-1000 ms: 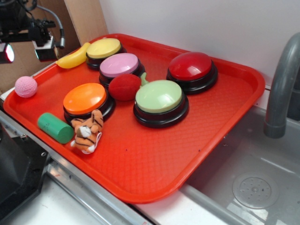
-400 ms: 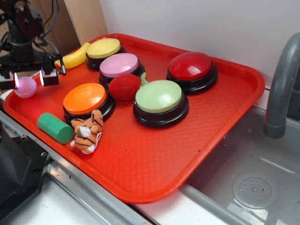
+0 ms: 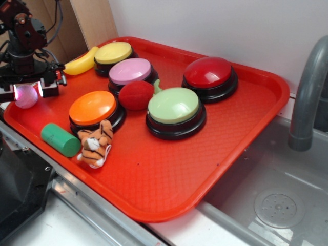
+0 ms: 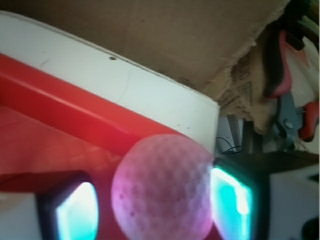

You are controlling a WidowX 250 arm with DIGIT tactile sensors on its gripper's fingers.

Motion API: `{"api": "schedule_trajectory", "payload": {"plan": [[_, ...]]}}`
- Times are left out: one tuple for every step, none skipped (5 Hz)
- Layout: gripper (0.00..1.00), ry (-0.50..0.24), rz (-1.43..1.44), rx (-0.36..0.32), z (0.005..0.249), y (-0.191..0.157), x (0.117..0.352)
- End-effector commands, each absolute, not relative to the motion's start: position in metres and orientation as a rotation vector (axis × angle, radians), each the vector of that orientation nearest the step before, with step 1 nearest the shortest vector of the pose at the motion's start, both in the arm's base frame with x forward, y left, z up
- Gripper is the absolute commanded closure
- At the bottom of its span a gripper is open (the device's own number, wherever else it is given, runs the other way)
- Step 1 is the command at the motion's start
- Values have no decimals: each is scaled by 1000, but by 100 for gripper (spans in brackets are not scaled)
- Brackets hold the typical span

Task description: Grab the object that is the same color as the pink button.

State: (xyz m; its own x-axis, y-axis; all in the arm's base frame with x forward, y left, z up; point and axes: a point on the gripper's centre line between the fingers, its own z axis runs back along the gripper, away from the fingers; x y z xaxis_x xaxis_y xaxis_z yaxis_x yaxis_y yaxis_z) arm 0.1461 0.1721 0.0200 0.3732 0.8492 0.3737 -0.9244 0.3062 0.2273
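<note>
The pink golf ball [image 3: 26,96], hard and dimpled, sits at the far left corner of the red plastic tray [image 3: 169,179], between the two glowing pads of the pincer [image 3: 28,92]. In the wrist view the ball [image 4: 162,187] fills the gap; the right pad [image 4: 231,202] touches it, while the left pad [image 4: 75,212] appears just beside it, contact not confirmed. The jaws are therefore partly closed around the ball, and a firm clamp cannot be told.

The pink button [image 3: 130,70], a smooth pale pink dome on a black base, stands toward the tray's rear, well apart from the ball. Beside it are a yellow button [image 3: 113,52], an orange button [image 3: 93,107], a pale green button [image 3: 173,105] and a red button [image 3: 208,72], all of like build. A fuzzy red ball [image 3: 136,95] rests between the pink, orange and green buttons. A yellow plastic banana [image 3: 81,62] lies at the rear left, a green cylinder [image 3: 60,139] and a plush tiger [image 3: 95,144] at the front left.

The tray has a fine textured floor and raised rim, and rests on a white counter beside a grey sink [image 3: 277,200] with a grey faucet [image 3: 307,97]. A white wall stands behind.

The wrist view best shows the dimple pattern, the white bench edge [image 4: 125,92] beyond the tray rim, and cardboard [image 4: 150,35] behind.
</note>
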Motion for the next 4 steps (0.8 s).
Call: {"api": "schedule_trajectory", "payload": {"plan": [[100,-204,1139,391,33,175,137],[100,-127,972,320,51,167,150],[100,-87,758,206,79,144,166],[100,-110,531,101,114,102,174]]}}
